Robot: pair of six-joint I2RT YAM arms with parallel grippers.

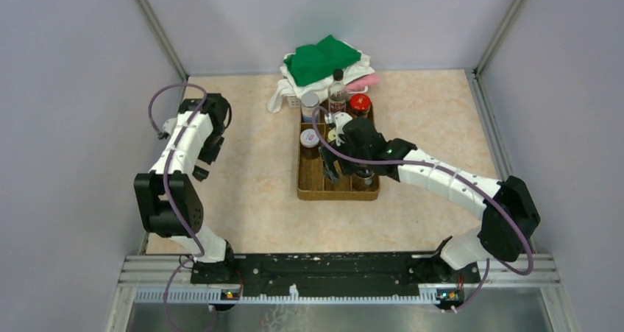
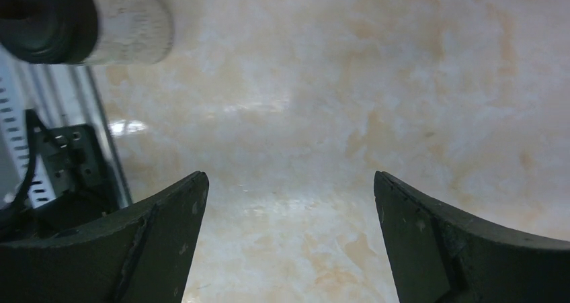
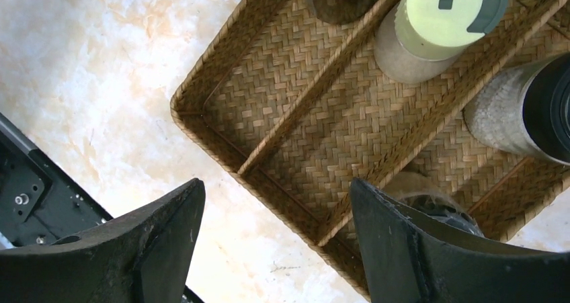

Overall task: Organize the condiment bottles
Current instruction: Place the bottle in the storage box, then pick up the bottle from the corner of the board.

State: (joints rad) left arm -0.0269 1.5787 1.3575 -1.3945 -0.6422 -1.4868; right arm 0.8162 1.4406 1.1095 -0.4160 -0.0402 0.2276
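Note:
The condiment bottles stand in a brown woven tray [image 1: 313, 188]. At its far end are a tall clear black-capped bottle [image 1: 338, 87], a red-lidded jar [image 1: 359, 104] and a grey-lidded one [image 1: 310, 101], with a dark jar [image 1: 310, 142] in the left lane. My right gripper [image 1: 346, 171] hangs open over the tray's near end. In the right wrist view the right gripper [image 3: 275, 189] holds nothing. Beyond it stand a yellowish-lidded bottle [image 3: 437, 27] and a black-lidded one [image 3: 531, 108]. My left gripper [image 2: 289, 179] is open over bare table, far left of the tray.
A pile of green and white cloths [image 1: 327, 63] lies behind the tray against the back wall. The tray's dividers [image 3: 316, 101] split it into three long lanes. Grey walls close in both sides. A black rail [image 1: 324, 266] runs along the near edge.

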